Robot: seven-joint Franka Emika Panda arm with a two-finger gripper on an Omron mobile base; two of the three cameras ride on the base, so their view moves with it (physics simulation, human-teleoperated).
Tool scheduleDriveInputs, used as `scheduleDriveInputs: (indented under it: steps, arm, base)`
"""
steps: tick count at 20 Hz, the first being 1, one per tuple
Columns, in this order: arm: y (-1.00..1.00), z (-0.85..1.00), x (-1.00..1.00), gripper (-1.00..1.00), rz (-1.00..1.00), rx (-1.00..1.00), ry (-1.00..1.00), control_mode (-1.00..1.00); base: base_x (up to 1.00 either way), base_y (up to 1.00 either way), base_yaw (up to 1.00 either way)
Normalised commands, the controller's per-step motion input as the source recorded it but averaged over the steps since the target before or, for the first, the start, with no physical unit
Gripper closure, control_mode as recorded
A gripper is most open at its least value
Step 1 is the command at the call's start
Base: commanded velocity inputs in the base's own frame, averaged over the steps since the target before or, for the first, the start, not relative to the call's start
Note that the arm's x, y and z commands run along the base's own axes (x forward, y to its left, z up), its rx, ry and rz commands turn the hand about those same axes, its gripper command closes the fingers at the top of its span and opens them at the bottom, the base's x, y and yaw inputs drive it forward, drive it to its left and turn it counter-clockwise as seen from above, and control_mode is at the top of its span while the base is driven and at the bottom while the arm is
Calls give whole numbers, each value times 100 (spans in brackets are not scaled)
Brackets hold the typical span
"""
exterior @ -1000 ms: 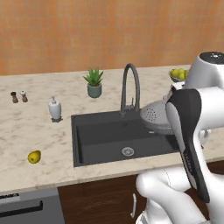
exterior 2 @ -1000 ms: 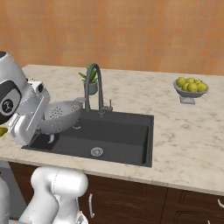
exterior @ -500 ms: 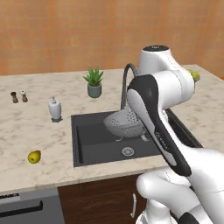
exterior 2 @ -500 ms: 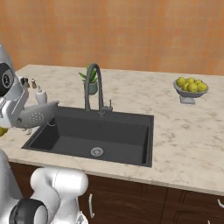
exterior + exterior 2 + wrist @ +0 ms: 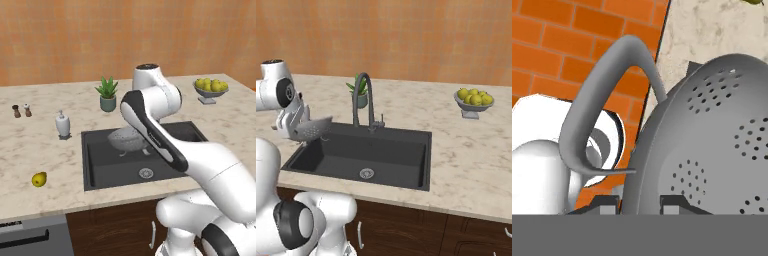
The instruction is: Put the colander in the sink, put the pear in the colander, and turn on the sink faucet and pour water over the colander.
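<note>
The gripper (image 5: 637, 202) is pinching the colander (image 5: 129, 139) by its rim, tilted over the left half of the sink (image 5: 102, 165), so level it and lower gently to the basin floor, clear of the faucet (image 5: 364, 100), before letting go.

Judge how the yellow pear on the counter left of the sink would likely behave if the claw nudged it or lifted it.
The pear lies on its side on flat marble, so a nudge would probably roll it in a curve. Its rounded, smooth-looking skin may slip between narrow fingers. It looks small and solid, so likely light enough to lift and stiff.
</note>
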Motion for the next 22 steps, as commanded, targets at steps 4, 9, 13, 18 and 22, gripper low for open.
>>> scheduleDriveInputs:
  steps: [4, 9, 13, 18, 22]
  arm:
    - [15, -62, 69, 100, -9, 1, 0, -100]
    - [18, -45, 42, 100, -26, 0, 0, -100]
    - [38, -40, 32, 100, -33, 0, -5, -100]
    - [33, -43, 27, 100, -40, 0, -1, -100]
    - [5, -44, 24, 100, -39, 0, 0, -100]
  base:
    - [0, 0, 0]
    - [0, 0, 0]
    - [0, 0, 0]
    - [0, 0, 0]
    - [0, 0, 0]
